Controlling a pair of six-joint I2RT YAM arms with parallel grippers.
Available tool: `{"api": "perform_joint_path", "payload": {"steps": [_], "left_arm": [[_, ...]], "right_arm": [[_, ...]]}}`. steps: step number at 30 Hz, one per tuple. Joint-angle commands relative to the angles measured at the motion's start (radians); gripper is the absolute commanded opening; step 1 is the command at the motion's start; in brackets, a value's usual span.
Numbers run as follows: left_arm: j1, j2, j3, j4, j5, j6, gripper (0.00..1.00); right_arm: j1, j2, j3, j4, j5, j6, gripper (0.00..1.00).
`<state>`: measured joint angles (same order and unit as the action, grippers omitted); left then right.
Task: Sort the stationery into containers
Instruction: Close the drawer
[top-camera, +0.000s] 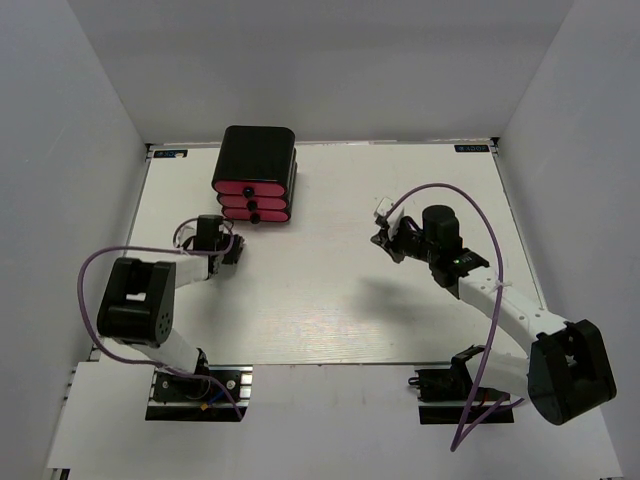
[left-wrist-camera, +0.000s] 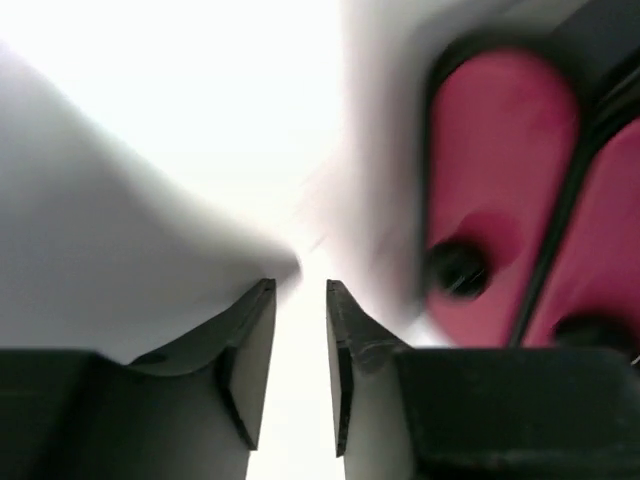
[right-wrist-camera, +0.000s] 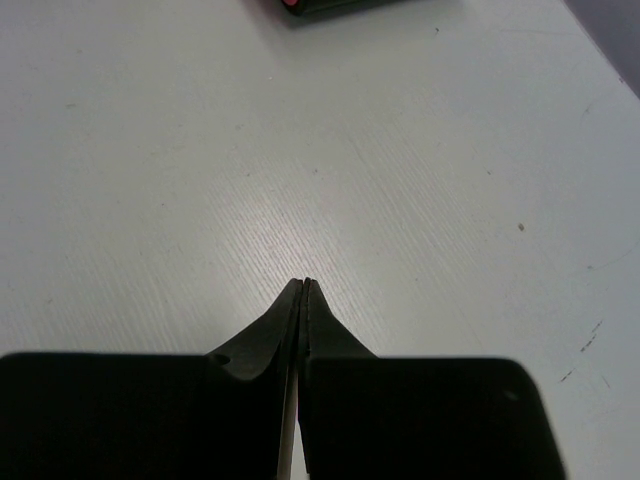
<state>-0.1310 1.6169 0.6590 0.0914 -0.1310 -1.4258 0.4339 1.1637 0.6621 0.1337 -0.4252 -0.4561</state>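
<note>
The black rounded box (top-camera: 257, 160) with three stacked pink drawers (top-camera: 253, 200) stands at the back left of the table, and all its drawers look closed. My left gripper (top-camera: 222, 238) is just left of and in front of it, its jaws a little apart with nothing between them. In the left wrist view (left-wrist-camera: 300, 290) the pink drawer fronts (left-wrist-camera: 500, 150) and a black knob (left-wrist-camera: 455, 268) are blurred at the right. My right gripper (top-camera: 382, 240) hangs over the middle of the table, shut and empty (right-wrist-camera: 305, 283). No sticks or eraser block are in view.
The white table (top-camera: 330, 310) is walled by grey panels at the back and both sides. A corner of the box shows at the top edge of the right wrist view (right-wrist-camera: 330, 5). Purple cables loop along both arms.
</note>
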Motion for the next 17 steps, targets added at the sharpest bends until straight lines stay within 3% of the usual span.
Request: {"api": "perform_joint_path", "payload": {"steps": [1, 2, 3, 4, 5, 7, 11, 13, 15, 17], "left_arm": [[0.001, -0.112, -0.149, -0.107, 0.108, 0.210, 0.36], [0.001, -0.145, -0.201, -0.061, 0.161, 0.307, 0.31], [0.001, -0.219, -0.220, -0.017, 0.271, 0.399, 0.32], [-0.013, -0.256, -0.231, 0.002, 0.319, 0.530, 0.37], [-0.013, -0.291, -0.231, 0.002, 0.365, 0.586, 0.58], [-0.025, -0.397, -0.231, -0.019, 0.491, 0.663, 0.75], [-0.025, -0.619, -0.170, -0.207, 0.515, 0.792, 0.87], [-0.025, -0.714, -0.147, -0.217, 0.504, 0.827, 0.88], [-0.025, -0.828, -0.138, -0.229, 0.504, 0.861, 1.00], [-0.025, -0.874, -0.125, -0.229, 0.514, 0.889, 1.00]], "right_arm": [[-0.006, -0.028, -0.018, 0.027, -0.004, 0.005, 0.16], [-0.003, -0.027, -0.016, 0.021, -0.006, 0.005, 0.29], [-0.003, -0.025, -0.018, 0.015, -0.015, 0.004, 0.46], [-0.003, -0.029, -0.019, 0.014, -0.015, 0.010, 0.90], [0.000, -0.027, -0.018, 0.007, -0.018, 0.013, 0.90], [0.000, -0.027, -0.016, 0.006, 0.005, 0.090, 0.90], [0.003, -0.021, 0.034, -0.032, 0.106, 0.250, 0.90], [0.003, -0.018, 0.053, -0.072, 0.109, 0.283, 0.90], [0.000, -0.033, 0.074, -0.103, 0.108, 0.286, 0.90], [-0.003, -0.051, 0.059, -0.095, 0.100, 0.303, 0.90]]}}
